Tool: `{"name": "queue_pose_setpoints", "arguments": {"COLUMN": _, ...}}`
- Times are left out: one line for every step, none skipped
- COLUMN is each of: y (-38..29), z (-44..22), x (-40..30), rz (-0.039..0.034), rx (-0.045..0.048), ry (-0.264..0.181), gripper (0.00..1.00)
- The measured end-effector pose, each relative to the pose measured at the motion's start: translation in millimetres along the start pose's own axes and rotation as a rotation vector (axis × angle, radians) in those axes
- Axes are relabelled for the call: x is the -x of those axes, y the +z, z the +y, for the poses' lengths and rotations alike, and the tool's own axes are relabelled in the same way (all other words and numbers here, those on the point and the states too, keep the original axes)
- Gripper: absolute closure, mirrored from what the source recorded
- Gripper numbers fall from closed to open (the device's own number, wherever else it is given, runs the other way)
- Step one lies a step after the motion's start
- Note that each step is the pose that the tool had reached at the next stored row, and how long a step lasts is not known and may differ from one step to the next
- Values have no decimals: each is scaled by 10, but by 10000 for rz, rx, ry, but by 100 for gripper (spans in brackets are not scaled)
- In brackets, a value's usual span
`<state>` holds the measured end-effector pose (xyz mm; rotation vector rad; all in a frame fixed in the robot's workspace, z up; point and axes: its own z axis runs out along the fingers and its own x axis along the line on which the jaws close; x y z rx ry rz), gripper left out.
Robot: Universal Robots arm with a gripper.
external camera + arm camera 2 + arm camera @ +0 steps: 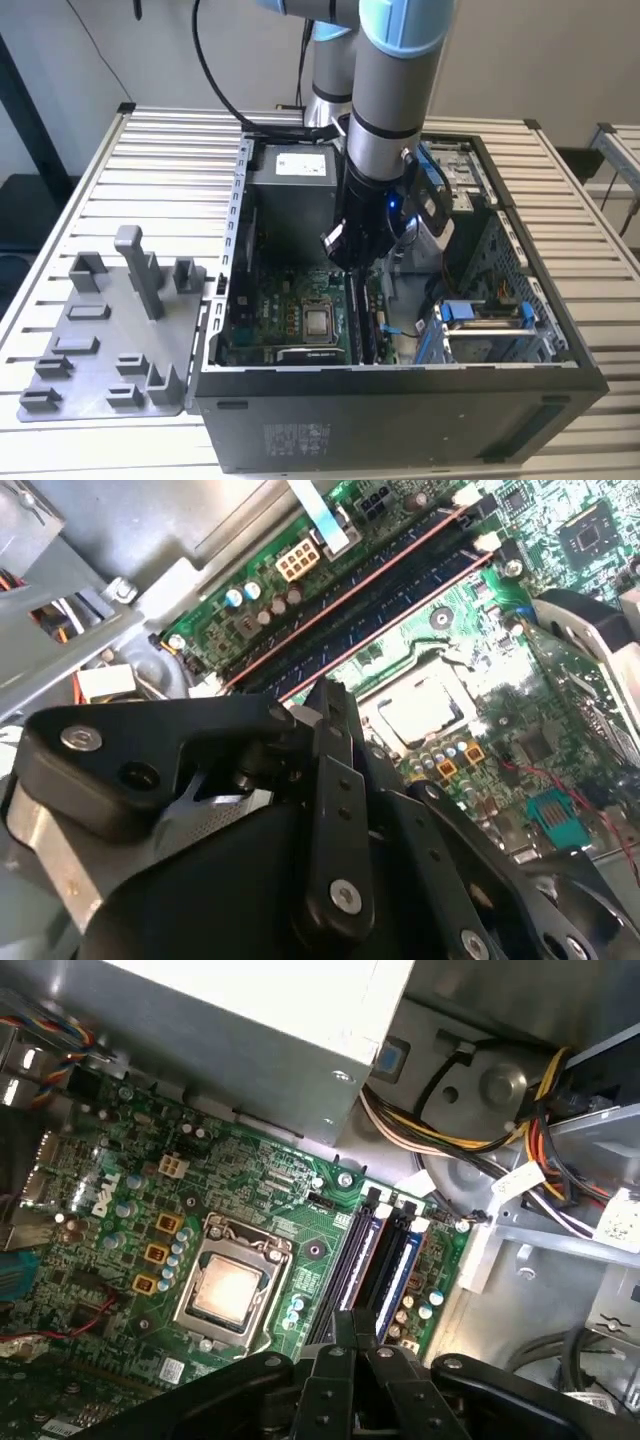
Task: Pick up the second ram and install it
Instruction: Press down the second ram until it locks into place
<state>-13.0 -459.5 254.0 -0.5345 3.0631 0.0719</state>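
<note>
- A slatted metal surface (90, 200) carries an open computer case (400, 420) and a grey plastic tray (100, 340).
- The end effector (352, 262) hangs inside the case, just above the motherboard (290, 310).
- Its fingers (352, 1335) are pressed together on the upper edge of the second ram (362, 320), a dark strip standing edge-on in the memory slots (385, 1250) directly below the fingertips.
- The silver processor chip (228, 1288) lies just beside the slots, apart from the end effector.
- The tray sits well away, outside the case.
</note>
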Motion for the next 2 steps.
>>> {"name": "queue_pose_setpoints", "arguments": {"y": 0, "z": 0, "x": 0, "rz": 0, "rx": 0, "ry": 0, "gripper": 89}}
{"name": "queue_pose_setpoints", "arguments": {"y": -1, "z": 0, "x": 0, "rz": 1, "rx": -1, "ry": 0, "gripper": 89}}
